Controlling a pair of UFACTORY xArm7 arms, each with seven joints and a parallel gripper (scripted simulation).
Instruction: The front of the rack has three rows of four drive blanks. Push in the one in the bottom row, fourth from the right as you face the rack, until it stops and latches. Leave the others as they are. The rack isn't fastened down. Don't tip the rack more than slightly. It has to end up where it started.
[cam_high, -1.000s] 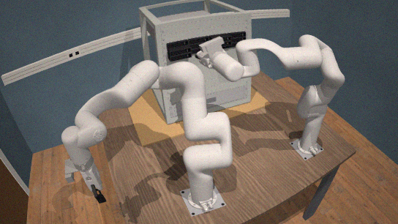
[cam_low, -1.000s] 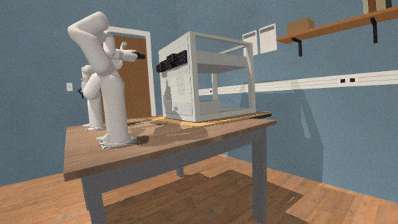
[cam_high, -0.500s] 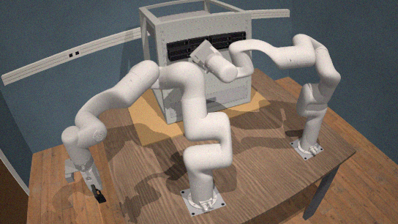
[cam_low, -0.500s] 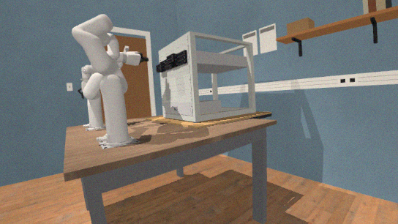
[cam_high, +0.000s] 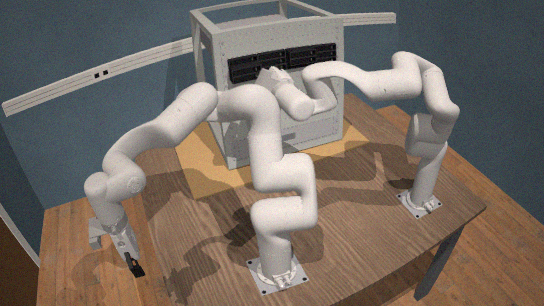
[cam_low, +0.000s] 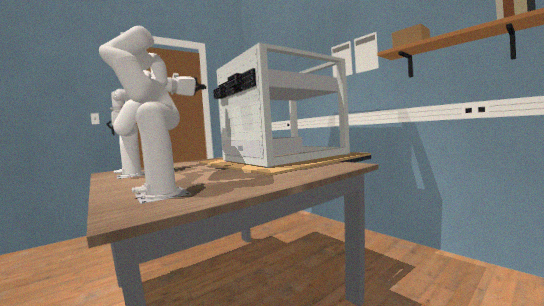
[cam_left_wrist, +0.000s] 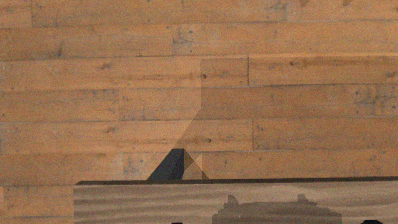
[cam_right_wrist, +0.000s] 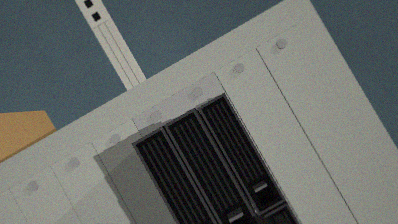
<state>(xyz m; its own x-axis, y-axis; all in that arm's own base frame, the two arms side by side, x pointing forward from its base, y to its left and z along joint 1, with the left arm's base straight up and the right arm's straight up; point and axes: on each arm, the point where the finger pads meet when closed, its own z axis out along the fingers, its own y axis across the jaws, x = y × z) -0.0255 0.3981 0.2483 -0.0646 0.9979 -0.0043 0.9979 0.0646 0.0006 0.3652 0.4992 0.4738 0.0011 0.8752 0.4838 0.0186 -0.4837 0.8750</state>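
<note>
Twelve black, finned, rectangular drive blanks (cam_high: 300, 55) (cam_low: 235, 83) (cam_right_wrist: 202, 160) sit in the light-grey metal rack (cam_high: 220, 60) (cam_low: 265, 115) (cam_right_wrist: 320, 100) on the tabletop (cam_high: 360, 190) (cam_low: 225, 195) (cam_left_wrist: 125, 200). The target blank (cam_high: 243, 77) (cam_right_wrist: 162, 175) occupies the bottom row's left end. Its seating depth cannot be determined.

The right end effector (cam_high: 274, 76) (cam_low: 201, 86) is closed, empty and just short of the rack front. The left end effector (cam_high: 136, 267) (cam_low: 110, 126) (cam_left_wrist: 274, 222) is open, empty and well apart from the rack.

Handling: expect a light, rigid blank with sliding friction and a firmer latch point. Do not grasp; press the face centrally with closed fingertips, straight inward. Off-centre force may bind it or disturb adjacent blanks; excess force may shift or tip the unfastened rack.
</note>
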